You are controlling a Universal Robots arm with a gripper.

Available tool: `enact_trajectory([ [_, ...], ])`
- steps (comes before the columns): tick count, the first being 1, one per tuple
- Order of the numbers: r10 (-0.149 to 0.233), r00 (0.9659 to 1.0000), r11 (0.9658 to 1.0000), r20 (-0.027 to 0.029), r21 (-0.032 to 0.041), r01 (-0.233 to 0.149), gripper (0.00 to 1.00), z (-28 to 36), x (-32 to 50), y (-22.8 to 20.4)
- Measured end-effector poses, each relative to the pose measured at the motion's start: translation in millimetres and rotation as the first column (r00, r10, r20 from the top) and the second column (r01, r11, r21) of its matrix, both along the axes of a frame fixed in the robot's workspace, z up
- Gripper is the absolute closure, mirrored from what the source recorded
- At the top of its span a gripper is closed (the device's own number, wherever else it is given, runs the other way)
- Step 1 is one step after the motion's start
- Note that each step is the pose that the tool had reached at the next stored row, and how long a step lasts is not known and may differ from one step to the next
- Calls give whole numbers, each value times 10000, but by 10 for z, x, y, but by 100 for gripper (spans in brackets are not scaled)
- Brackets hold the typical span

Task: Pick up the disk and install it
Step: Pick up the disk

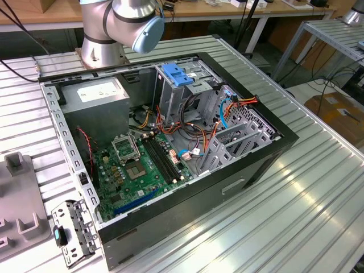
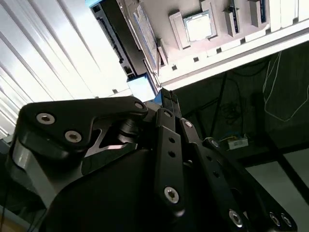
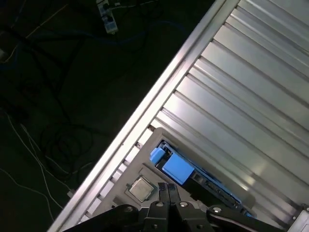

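Note:
In the first wrist view the disk (image 3: 176, 167) lies in a grey holder tray (image 3: 145, 166) near the table's edge. Its light blue end tab faces the gripper and its dark body runs away along the tray. My gripper (image 3: 168, 189) hangs above the tray beside the blue tab, its two slim black fingers pressed together with nothing between them. In the second wrist view the shut gripper (image 2: 166, 96) points at the same blue tab of the disk (image 2: 141, 88). In the exterior view the open computer case (image 1: 267, 159) sits mid-table, with the arm's base (image 1: 102, 40) behind it.
A processor chip (image 3: 140, 188) sits in the tray beside the disk. Inside the case are a green motherboard (image 1: 142, 170), a tall grey cage with a blue latch (image 1: 177, 74) and loose cables (image 1: 227, 114). A grey fixture (image 1: 20, 210) and bracket (image 1: 71, 230) lie at the exterior view's left. Dark floor lies beyond the table edge (image 3: 159, 92).

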State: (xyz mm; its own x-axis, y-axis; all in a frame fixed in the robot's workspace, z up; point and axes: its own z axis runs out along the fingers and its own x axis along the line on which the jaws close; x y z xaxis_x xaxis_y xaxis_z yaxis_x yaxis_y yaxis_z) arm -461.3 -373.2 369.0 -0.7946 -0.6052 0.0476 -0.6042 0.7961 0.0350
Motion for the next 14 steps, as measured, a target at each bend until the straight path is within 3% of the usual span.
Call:
enact_trajectory([
  [4,840,9965,9965,20,1,-840,89,-12,1,0],
  [8,1585,9874,9874,26,0,-1585,89,-20,0,1],
  [10,1885,9821,9821,28,1,-1885,89,-23,0,2],
  [14,2607,9654,9654,27,0,-2607,89,-24,0,2],
])
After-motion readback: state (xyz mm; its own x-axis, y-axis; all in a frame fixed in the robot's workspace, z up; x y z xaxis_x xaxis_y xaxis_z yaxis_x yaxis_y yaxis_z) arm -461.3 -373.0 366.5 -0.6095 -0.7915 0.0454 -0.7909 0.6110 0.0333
